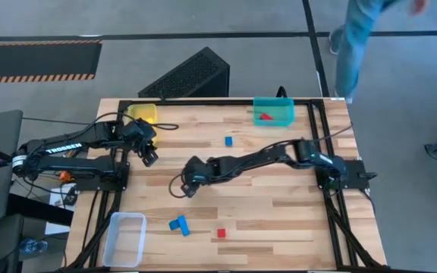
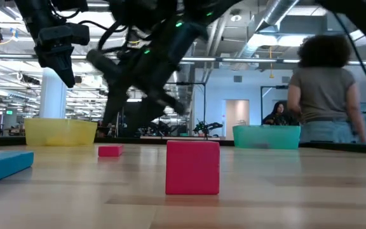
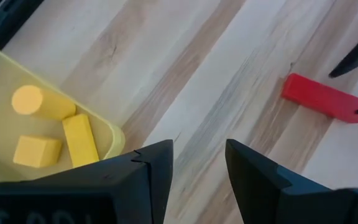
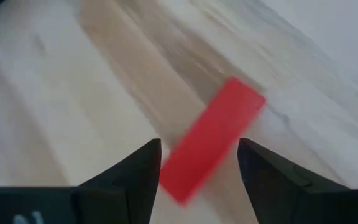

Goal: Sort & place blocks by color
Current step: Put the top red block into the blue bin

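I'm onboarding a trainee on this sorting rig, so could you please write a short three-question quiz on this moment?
1. True or false: the yellow bin already holds yellow blocks.
2. Which gripper has a red bar lying on the wood between its open fingers: (a) the left gripper, (b) the right gripper?
3. Fill in: the teal bin holds a ____ block.

Key
1. True; three yellow blocks lie in it.
2. (b); the bar is not yet gripped. The left gripper is open over bare wood beside the yellow bin.
3. Red.
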### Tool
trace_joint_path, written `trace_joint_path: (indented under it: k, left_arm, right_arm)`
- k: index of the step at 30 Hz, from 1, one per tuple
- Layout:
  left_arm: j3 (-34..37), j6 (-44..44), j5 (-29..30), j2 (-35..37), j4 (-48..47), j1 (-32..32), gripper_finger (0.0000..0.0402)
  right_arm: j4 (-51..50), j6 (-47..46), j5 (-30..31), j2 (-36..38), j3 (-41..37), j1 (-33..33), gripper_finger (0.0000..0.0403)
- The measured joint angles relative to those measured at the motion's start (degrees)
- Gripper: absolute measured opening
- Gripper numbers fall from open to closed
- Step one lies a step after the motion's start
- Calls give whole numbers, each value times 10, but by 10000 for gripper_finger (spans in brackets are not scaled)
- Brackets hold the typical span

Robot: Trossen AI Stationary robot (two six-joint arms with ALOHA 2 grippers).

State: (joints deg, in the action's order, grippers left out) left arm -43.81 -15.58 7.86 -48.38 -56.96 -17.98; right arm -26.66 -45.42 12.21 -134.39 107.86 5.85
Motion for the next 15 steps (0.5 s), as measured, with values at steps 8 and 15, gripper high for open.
trace_joint_path:
  k: [8, 15]
  left_arm:
    - [0, -36, 5, 0, -20, 0, 135]
    - [0, -57, 5, 0, -29, 0, 135]
  right_arm:
    - [-152, -24, 1, -81, 122, 2, 239]
    - [-330, 24, 23, -48, 120, 14, 239]
